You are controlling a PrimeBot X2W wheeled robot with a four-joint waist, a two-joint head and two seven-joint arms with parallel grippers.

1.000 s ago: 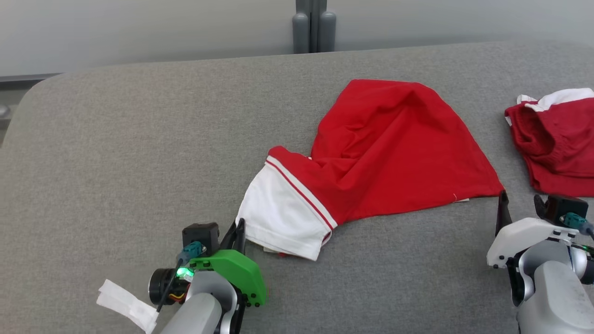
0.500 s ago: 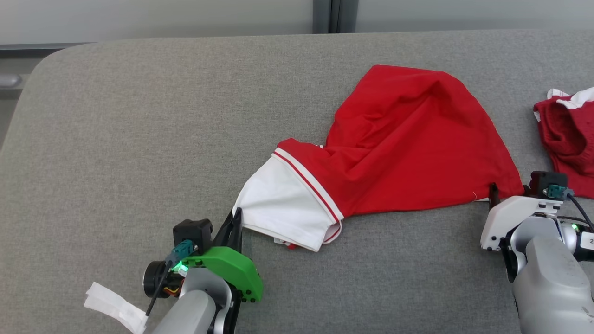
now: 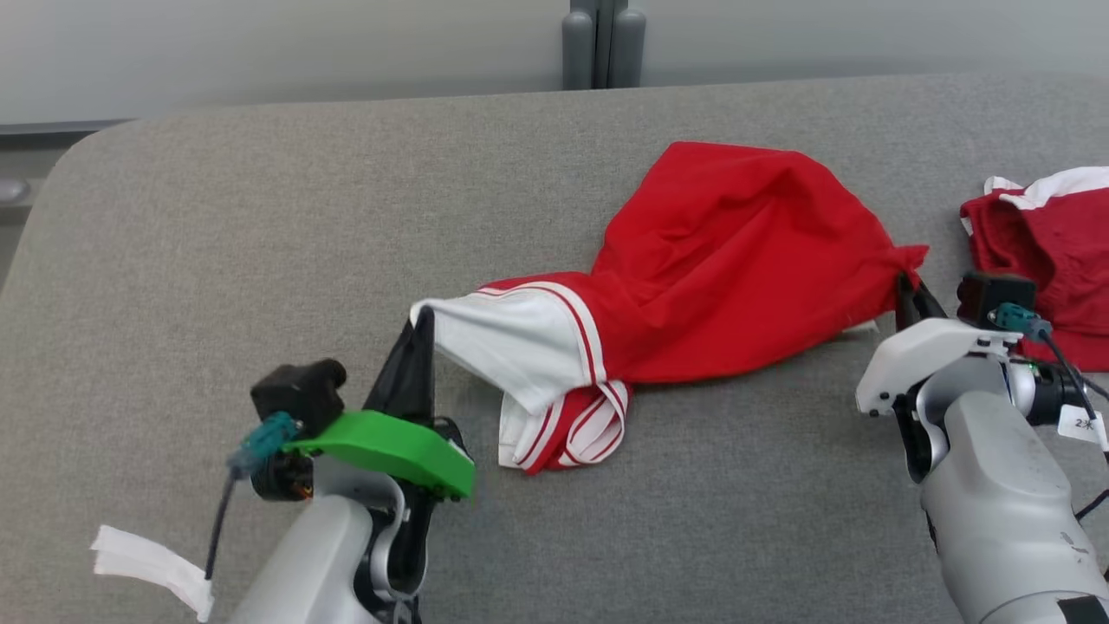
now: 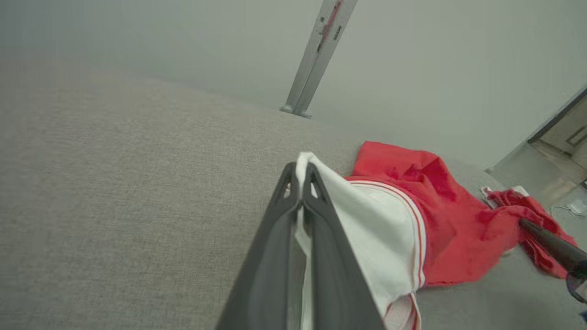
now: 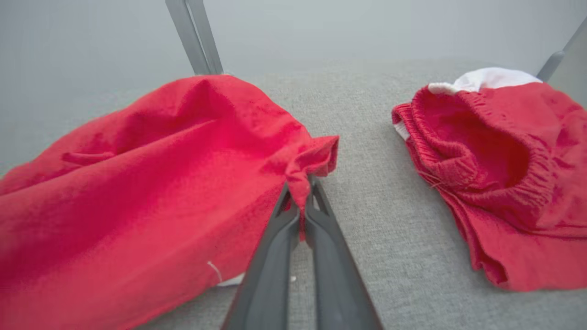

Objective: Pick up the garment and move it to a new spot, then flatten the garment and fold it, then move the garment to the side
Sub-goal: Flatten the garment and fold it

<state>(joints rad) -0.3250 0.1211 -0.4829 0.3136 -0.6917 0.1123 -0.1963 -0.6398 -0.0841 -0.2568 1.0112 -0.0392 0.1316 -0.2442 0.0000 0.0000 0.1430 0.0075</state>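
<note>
Now the right gripper [image 3: 907,293] has clamped the garment [image 3: 736,251] corner nearest the red shorts [image 3: 1040,251], while the left gripper [image 3: 422,329] pinches the sleeve [image 3: 511,338], ready to lift.

Bare lab-like test room: grey fabric-covered table [image 3: 260,217], plain pale wall [image 3: 260,52], metal post [image 3: 604,43].

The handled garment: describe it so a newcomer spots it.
On the grey fabric tabletop, centre: a red cloth shirt with a white sleeve. Unlike the bunched red elastic-waisted garment at right, it is pinched by the left claw and right claw.
</note>
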